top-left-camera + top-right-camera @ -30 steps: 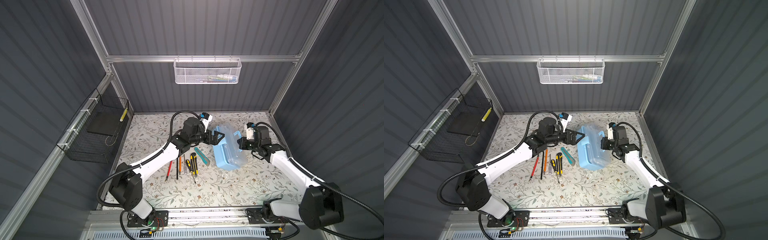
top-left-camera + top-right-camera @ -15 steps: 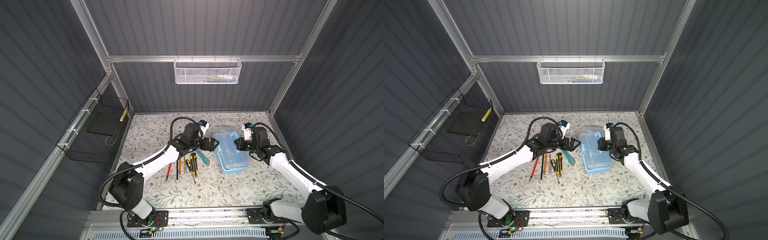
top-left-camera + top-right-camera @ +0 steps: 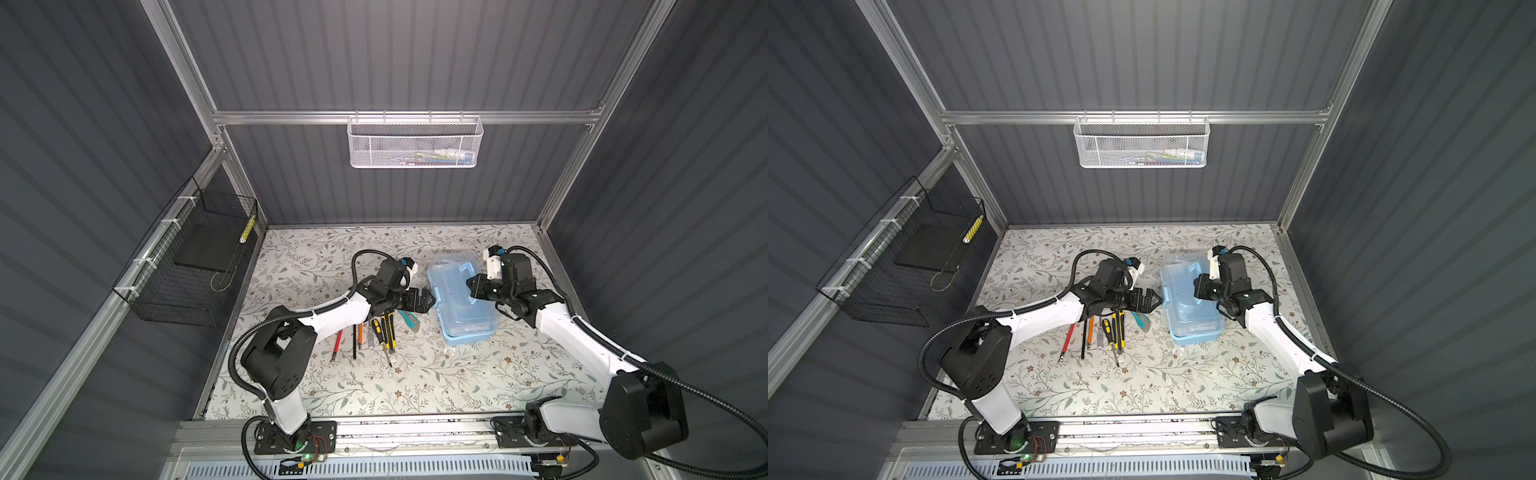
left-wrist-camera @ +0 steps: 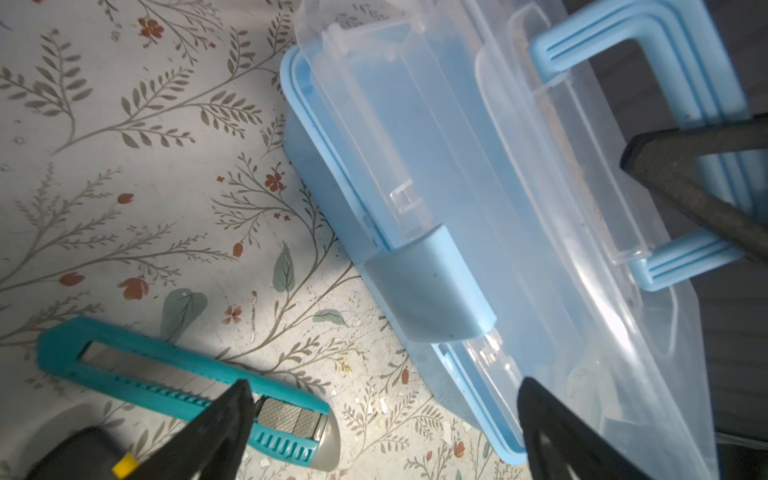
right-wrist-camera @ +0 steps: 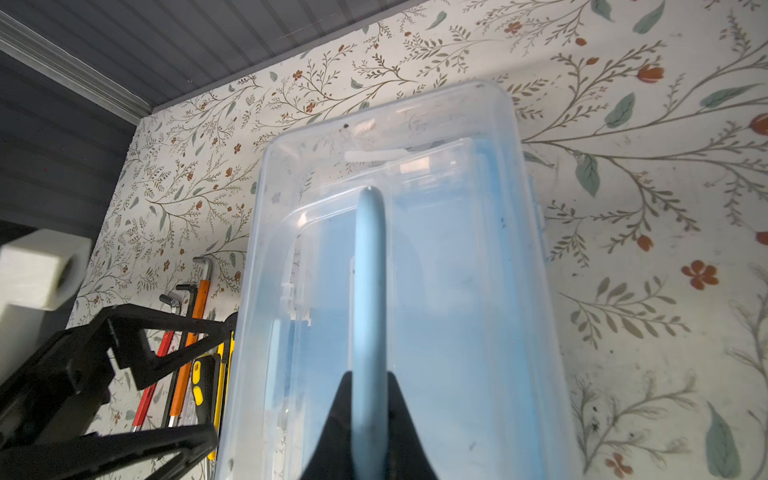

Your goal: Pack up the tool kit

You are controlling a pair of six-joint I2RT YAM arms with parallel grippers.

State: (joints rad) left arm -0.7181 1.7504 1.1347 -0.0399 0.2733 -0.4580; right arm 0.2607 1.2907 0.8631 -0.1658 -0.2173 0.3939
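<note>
Light-blue plastic under a clear lid, the tool kit (image 3: 462,298) is seen flat on the floral worktop (image 3: 415,382), its pale-blue arched handle (image 5: 369,291) pinched between the closed jaws of the right gripper (image 5: 368,399). The left gripper (image 3: 426,300) is held just beside the box's latch side, jaws spread wide and empty. Screwdrivers (image 3: 384,328) and a teal utility knife (image 4: 178,382) are laid out alongside, outside the box.

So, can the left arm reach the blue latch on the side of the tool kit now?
Probably yes. The left gripper is open and points at the latch on the tool kit, with only bare table between them. The right gripper holds the handle on top, clear of that side.
</note>
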